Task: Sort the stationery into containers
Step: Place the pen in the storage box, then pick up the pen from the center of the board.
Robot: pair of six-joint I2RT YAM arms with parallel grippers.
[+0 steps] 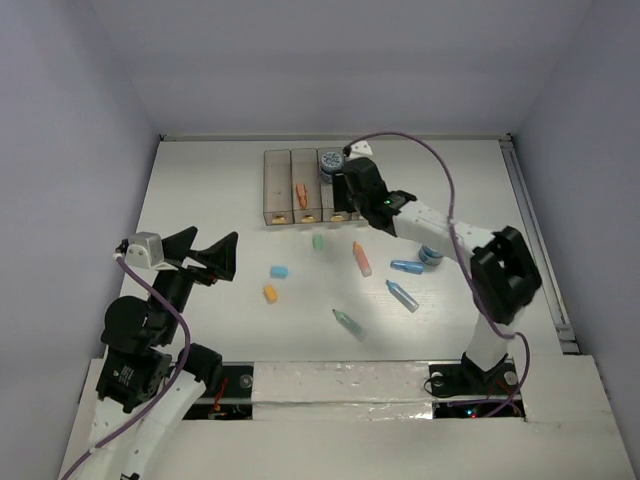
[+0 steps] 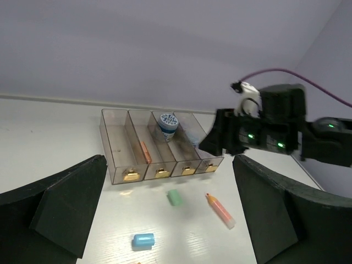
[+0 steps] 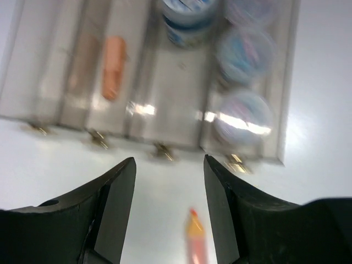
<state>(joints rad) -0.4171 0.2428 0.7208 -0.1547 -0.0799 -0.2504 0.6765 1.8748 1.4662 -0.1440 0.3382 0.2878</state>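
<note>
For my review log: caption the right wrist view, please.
Right gripper, open and empty, by the front edge of the bin row; orange marker in one bin, jars in two.

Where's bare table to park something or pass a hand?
Bare: table left of the bins, out to the far-left corner; also the far-right corner, right of the bins. Crowded: in front of the bins, green eraser down to teal marker.

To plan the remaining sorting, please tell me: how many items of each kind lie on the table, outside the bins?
Short marker-like sticks: 4 (orange-pink, blue, blue, teal)
Small block erasers: 3 (green, blue, orange)
Small round blue-topped jar: 1, partly hidden by the right arm
Total: 8
</note>
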